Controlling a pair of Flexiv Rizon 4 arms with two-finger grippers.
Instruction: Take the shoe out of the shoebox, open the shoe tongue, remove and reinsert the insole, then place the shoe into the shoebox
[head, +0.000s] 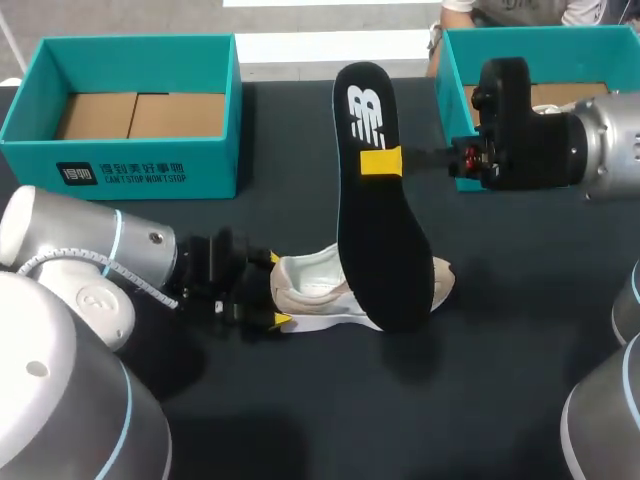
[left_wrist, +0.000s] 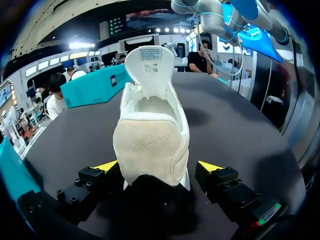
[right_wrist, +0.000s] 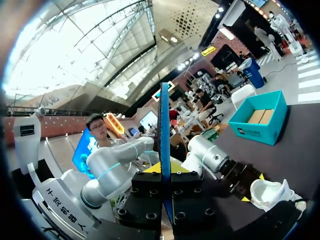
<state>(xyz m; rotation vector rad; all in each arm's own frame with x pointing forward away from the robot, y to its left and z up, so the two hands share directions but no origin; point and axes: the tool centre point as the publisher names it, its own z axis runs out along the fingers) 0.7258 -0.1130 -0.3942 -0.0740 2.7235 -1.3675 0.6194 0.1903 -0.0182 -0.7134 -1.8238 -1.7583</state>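
Observation:
A white shoe (head: 325, 295) lies on the black table, heel toward my left arm. My left gripper (head: 277, 289) stands open with a yellow tip on each side of the heel. In the left wrist view the shoe (left_wrist: 152, 135) sits between the spread fingers (left_wrist: 210, 167) with a gap on both sides, its tongue raised. My right gripper (head: 381, 160) is shut on a black insole (head: 375, 230) that stands on end with its toe down at the shoe. The right wrist view shows the insole (right_wrist: 164, 125) edge-on in that gripper (right_wrist: 164, 169), with the shoe (right_wrist: 272, 192) below.
An open teal shoebox (head: 130, 160) with a cardboard floor stands at the back left. A second teal box (head: 455, 60) sits at the back right, partly hidden behind my right wrist. The black table (head: 330, 420) stretches bare toward the front.

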